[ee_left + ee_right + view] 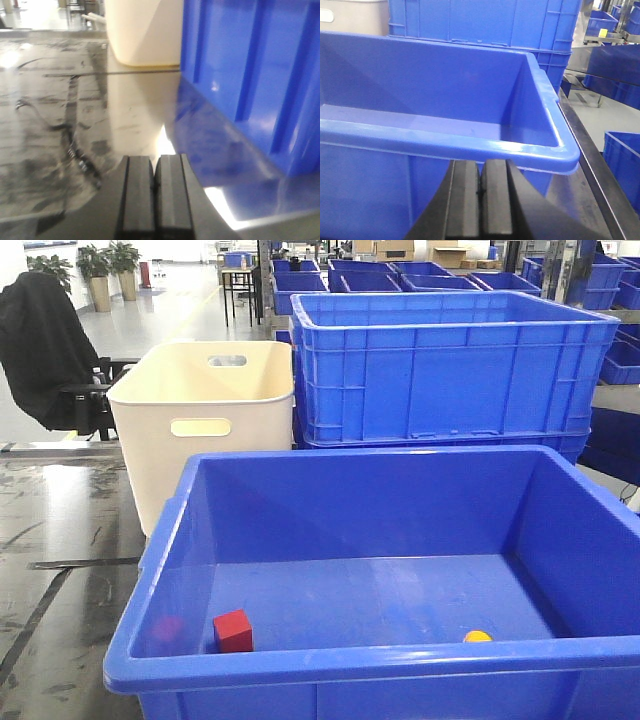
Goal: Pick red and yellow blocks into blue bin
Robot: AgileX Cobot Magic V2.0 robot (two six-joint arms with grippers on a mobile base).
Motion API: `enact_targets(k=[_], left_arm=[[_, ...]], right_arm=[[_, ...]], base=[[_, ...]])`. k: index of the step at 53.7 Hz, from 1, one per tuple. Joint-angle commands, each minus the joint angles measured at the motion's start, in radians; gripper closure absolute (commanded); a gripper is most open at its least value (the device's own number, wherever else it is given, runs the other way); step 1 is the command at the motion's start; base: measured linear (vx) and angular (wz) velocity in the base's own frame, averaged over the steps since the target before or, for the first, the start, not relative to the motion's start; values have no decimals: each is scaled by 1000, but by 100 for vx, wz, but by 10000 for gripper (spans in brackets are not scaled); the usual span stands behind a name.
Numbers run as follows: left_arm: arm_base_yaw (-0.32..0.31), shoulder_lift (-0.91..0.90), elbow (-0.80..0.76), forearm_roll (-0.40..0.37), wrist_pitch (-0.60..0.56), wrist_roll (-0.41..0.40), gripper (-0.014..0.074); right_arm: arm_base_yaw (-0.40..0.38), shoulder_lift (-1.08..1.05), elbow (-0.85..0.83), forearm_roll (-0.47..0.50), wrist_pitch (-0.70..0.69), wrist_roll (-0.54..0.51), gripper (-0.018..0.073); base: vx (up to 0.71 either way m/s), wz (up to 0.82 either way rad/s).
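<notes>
Red cube (232,631) and yellow ball (477,636) lie by blue bin's (330,652) near wall; left gripper (155,197), right gripper (481,200) both closed, empty.

The blue bin (560,540) is open from above, its floor mostly free except a red cube (232,630) and a yellow ball near the front wall. Behind it, a cream tub (200,430) and a ribbed blue crate (450,370) block the way. The counter (60,540) on the left is open.

Each gripper, left (155,197) and right (481,197), is formed of two flat, black, ridge-edged fingers.
</notes>
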State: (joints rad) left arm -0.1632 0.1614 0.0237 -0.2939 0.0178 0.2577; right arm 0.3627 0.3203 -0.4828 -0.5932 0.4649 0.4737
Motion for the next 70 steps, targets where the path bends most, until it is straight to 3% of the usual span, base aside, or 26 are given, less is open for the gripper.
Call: enact_targets(k=[1, 11, 63, 65, 70], left_arm=[[38, -81, -21, 92, -18, -24, 597], [68, -195, -13, 157, 28, -24, 597], [68, -189, -14, 157, 47, -24, 597], [68, -189, -14, 157, 47, -24, 597], [68, -189, -14, 157, 47, -24, 597]], right_arm=[[-3, 9, -26, -26, -68, -3, 566], [-3, 9, -26, -26, -71, -3, 566], [-3, 9, -26, -28, -66, -4, 566], [-3, 9, -26, -10, -68, -4, 566], [-3, 11, -7, 150, -84, -88, 566]], base=[[0, 0], [0, 0], [0, 0], [0, 0], [0, 0]])
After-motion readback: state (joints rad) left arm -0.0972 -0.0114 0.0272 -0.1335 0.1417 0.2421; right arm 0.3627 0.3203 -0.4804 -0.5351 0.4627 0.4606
